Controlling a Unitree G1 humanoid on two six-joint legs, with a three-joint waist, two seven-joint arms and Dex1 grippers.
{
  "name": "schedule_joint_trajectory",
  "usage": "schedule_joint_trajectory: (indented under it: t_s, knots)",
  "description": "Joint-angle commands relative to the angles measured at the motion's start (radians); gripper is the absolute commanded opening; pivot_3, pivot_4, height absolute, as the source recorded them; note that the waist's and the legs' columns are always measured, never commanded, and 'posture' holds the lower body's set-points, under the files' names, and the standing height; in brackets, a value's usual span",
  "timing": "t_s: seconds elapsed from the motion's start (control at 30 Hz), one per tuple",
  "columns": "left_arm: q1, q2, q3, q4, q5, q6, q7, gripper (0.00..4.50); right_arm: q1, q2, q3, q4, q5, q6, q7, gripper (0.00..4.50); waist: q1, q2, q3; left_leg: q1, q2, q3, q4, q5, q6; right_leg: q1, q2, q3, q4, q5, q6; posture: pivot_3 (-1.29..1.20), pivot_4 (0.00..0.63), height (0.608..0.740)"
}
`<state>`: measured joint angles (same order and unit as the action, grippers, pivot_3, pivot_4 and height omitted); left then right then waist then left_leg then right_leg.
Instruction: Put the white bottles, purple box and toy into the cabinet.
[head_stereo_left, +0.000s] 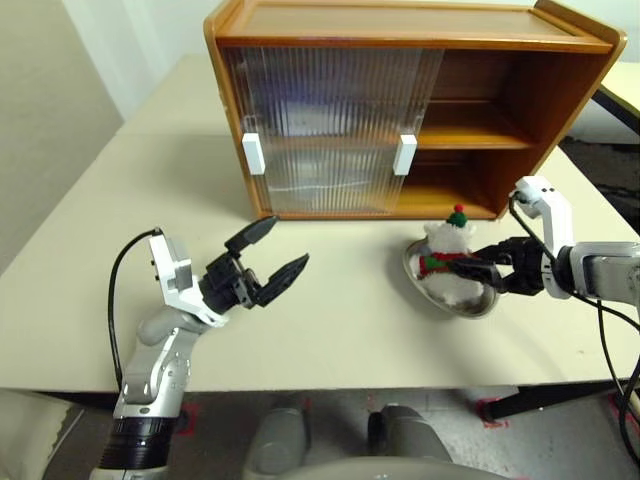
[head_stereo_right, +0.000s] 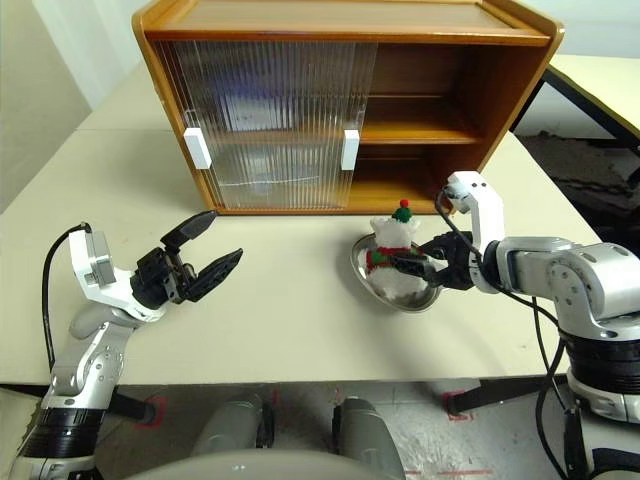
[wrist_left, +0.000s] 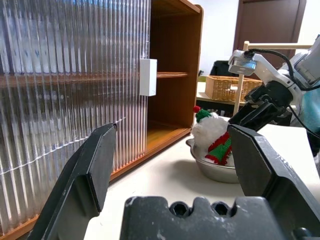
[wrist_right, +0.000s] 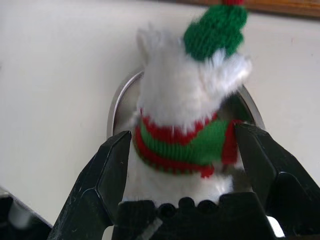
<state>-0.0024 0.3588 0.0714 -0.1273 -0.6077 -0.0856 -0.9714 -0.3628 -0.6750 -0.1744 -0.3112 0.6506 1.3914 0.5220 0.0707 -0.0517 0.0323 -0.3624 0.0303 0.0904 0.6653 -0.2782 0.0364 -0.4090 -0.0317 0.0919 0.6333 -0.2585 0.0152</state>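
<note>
We close in on the toy, jaws spread on either side of its striped sweater.

At lower left of the head view our left gripper (head_stereo_left: 268, 262) hovers above the table (head_stereo_left: 330, 330) with its jaws wide and empty, apparently parked clear of the work. At top centre stands the cabinet (head_stereo_left: 400, 30), its ribbed doors (head_stereo_left: 330, 130) slid left, leaving the right bay open, presumably to receive things. Right of centre the toy (head_stereo_left: 449, 256) sits upright in a steel bowl (head_stereo_left: 482, 305), its long axis vertical, hat uppermost. At the right edge our right gripper (wrist_right: 184, 150) straddles its middle, wide open and not yet pinching.
</note>
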Motion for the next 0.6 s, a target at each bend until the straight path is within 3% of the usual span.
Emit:
schedule_joint_trajectory:
  t_s: [0.03,0.17,0.27,0.5,0.6]
  knots:
    - [-0.003,0.005,0.005,-0.001,0.013,0.002,0.001,4.50,-0.008,0.003,0.024,0.006,-0.025,0.021,-0.036,4.43,0.001,0.000,0.000,0.000,0.000,0.000,0.000,0.000,0.000,0.000,0.000,0.000,0.000,0.000,0.000,0.20,0.000,0.740]
    - [0.000,0.004,0.009,0.000,0.017,-0.002,0.006,4.50,0.009,-0.017,0.084,0.004,-0.058,-0.004,-0.041,4.43,0.005,0.000,-0.001,-0.002,-0.001,-0.002,0.000,0.000,0.001,0.000,-0.001,-0.002,-0.002,0.001,-0.002,0.21,0.000,0.740]
    - [0.003,0.005,0.010,0.001,0.020,-0.002,0.005,4.50,0.012,-0.010,0.091,0.000,-0.059,0.000,-0.040,3.85,0.006,0.000,-0.001,-0.007,0.000,-0.004,0.001,0.000,0.001,-0.002,-0.001,-0.004,-0.005,0.004,-0.003,0.21,0.000,0.740]
    - [0.008,0.006,0.007,0.000,0.016,0.007,-0.001,4.50,-0.019,-0.051,0.046,0.006,-0.046,0.004,-0.011,1.37,0.006,0.000,-0.001,-0.009,-0.001,-0.005,0.001,0.000,0.002,-0.002,-0.001,-0.005,-0.007,0.005,-0.002,0.20,0.000,0.740]
    - [0.004,0.006,0.006,0.006,0.017,0.008,-0.004,4.50,-0.071,-0.079,0.003,0.030,-0.013,0.032,0.028,0.62,0.005,0.000,-0.001,-0.009,-0.001,-0.005,0.002,0.000,0.002,-0.002,-0.001,-0.005,-0.007,0.006,-0.002,0.18,0.000,0.740]
